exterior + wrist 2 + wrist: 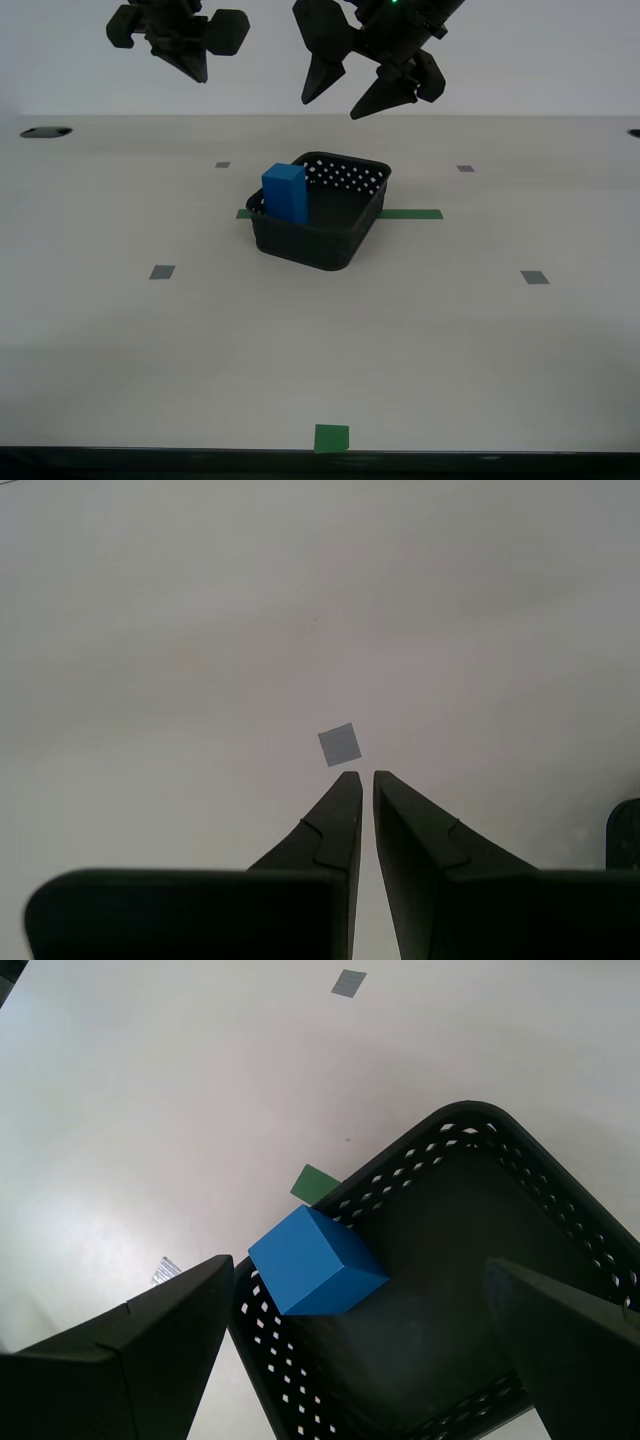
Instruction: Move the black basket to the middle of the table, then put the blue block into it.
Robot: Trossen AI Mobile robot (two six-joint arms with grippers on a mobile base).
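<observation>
The black basket point(310, 245) sits near the middle of the table point(450, 350), over the green tape strip point(412, 214). The blue block point(285, 192) stands upright inside it, against the wall on the exterior view's left. My first gripper point(333, 107) hangs open and empty high above the basket. Its wrist view looks down between its spread fingers point(358, 1268) at the block point(315, 1262) in the basket point(480, 1120). My second gripper point(195, 70) hangs high at the exterior view's upper left, shut and empty point(366, 775), over bare table.
Small grey squares lie on the table point(162, 272) point(534, 277), one below my second gripper point(340, 744). A green square point(331, 438) marks the front edge. A dark hole point(45, 132) sits at the far corner on the exterior view's left.
</observation>
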